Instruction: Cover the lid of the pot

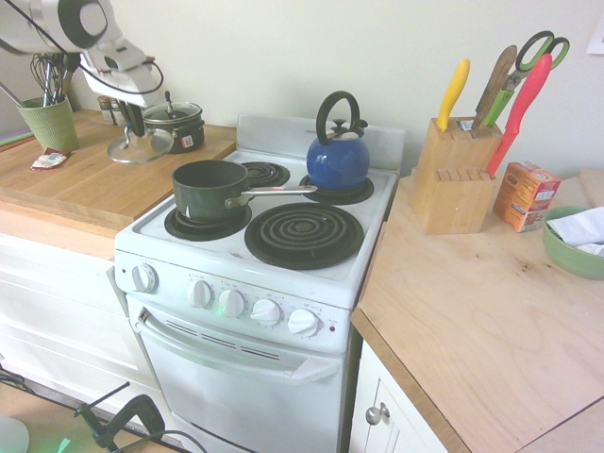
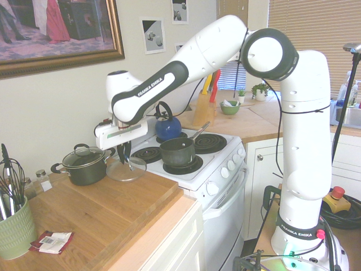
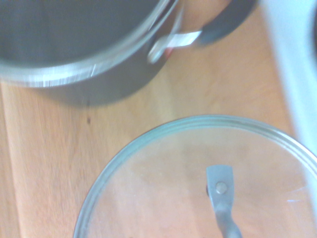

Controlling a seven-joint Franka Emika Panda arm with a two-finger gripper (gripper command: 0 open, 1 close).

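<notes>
The gripper [image 2: 125,160] is closed on the handle of the clear glass lid [image 2: 117,171], just above the wooden table [image 2: 101,212], beside the black crock pot [image 2: 84,164]. The dark saucepan [image 2: 177,151] sits uncovered on the stove [image 2: 211,169].

The 3 views all share the wooden table [image 2: 107,209] to 1 side of the stove [image 1: 283,226]. The first exterior view looks from in front of the stove, slightly down, facing the wall behind it. The second exterior view stands beyond the table, on the side away from the knife block [image 1: 456,179], and faces across the stove; both exterior views show the whole stovetop from well back. The wrist view looks down from close above the table, with the stove's edge [image 3: 292,74] at its border.
</notes>
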